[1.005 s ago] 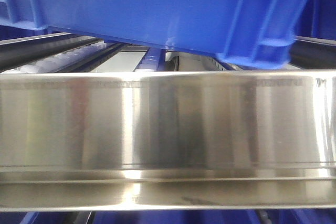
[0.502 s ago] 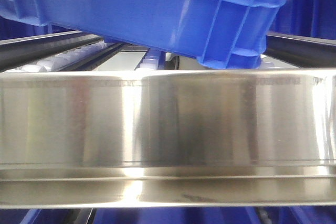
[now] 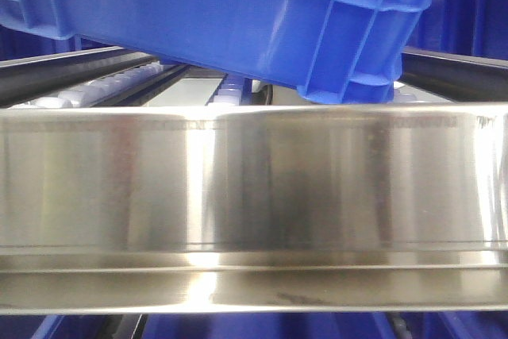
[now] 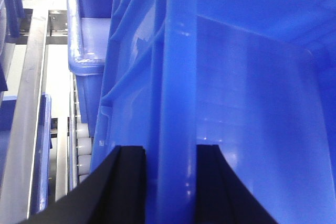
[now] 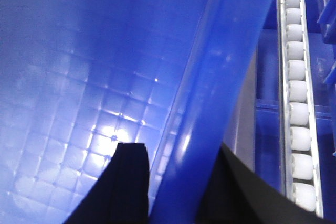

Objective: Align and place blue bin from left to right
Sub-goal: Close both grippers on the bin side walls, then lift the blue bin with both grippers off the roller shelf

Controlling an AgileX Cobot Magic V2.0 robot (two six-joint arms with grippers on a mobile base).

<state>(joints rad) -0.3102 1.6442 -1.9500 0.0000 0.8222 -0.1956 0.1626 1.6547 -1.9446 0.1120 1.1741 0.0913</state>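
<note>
Two grippers (image 4: 170, 150) (image 5: 184, 148) clamp rims of the blue bin (image 3: 198, 5).

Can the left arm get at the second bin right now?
Probably not: the left gripper is clamped on the carried bin's wall, so it isn't free for the second bin beyond.

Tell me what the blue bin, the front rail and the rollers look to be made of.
The blue bin: moulded plastic, slightly glossy; ribbed walls, gridded floor. The front rail: metal, probably stainless steel; brushed sheen with blurred reflections. The rollers: white, matte, likely plastic, though uncertain.
</note>
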